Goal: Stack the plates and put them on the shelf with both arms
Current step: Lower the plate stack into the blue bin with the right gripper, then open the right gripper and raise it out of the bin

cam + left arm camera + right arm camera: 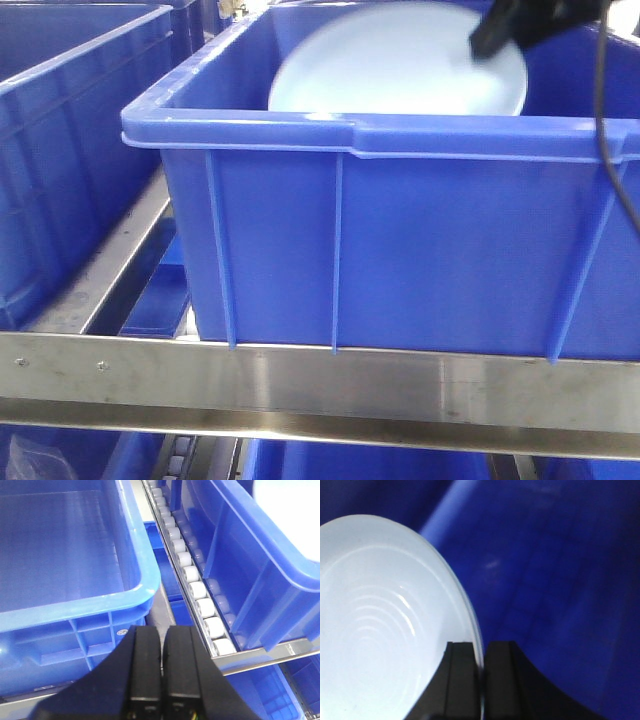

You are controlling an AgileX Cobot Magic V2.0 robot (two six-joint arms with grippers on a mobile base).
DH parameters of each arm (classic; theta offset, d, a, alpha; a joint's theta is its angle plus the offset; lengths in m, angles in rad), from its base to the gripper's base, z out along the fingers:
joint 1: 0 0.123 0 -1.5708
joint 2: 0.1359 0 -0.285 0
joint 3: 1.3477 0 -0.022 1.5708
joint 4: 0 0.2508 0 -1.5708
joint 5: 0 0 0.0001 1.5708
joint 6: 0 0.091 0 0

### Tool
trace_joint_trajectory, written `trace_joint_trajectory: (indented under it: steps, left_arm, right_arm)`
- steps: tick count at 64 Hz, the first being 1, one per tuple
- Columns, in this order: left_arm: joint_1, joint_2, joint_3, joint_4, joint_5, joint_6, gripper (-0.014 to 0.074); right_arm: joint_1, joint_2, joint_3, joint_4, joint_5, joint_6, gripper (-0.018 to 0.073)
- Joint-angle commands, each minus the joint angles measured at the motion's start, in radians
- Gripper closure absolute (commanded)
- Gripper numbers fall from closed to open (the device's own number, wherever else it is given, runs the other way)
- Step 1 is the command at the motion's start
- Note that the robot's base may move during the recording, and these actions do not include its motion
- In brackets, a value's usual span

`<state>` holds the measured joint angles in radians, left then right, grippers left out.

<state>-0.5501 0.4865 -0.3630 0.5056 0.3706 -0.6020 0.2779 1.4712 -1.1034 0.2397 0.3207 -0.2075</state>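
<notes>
- One plate (380, 625) is pinched at its rim by the right gripper (481, 680); the right wrist view shows the thin edge running between the two fingers, which stand nearly together on it.
- The front view shows that gripper (490, 42) at the plate's (400, 62) far right edge, inside the near blue crate (400, 250). The plate is blurred and appears tilted; whether it touches the crate floor cannot be told.
- Only one plate face is seen in any view. A second plate beneath or behind it cannot be confirmed, so whether stacking is done stays undetermined.
- The left gripper (162, 680) has its fingers pressed together with nothing between them. It sits low outside the crates, over the gap between the left blue crate (75, 580) and the roller track (192, 580).
- Judgement: the task is at an early to middle stage. The shelf placement is not done, and the left arm has no share in the load yet.
- Edges: the raised crate lip (300, 130) stands between the plate and open air on the near side; the crate wall is close beside the plate in the right wrist view.
- Room: space above the crate looks open. The steel shelf rail (300, 375) and a cable (605, 120) at the right are the nearest hazards.
</notes>
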Motion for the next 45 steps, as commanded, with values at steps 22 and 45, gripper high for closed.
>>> trace_joint_trajectory:
  steps: [22, 45]
  left_arm:
    - [-0.003, 0.003, -0.031, 0.013, -0.068, -0.009, 0.0512]
    - [-0.003, 0.003, -0.031, 0.013, -0.068, -0.009, 0.0512]
  right_arm:
    - [-0.005, 0.017, -0.042, -0.001, -0.045, 0.000, 0.0270]
    - [-0.005, -0.041, -0.042, -0.001, -0.014, 0.000, 0.0063]
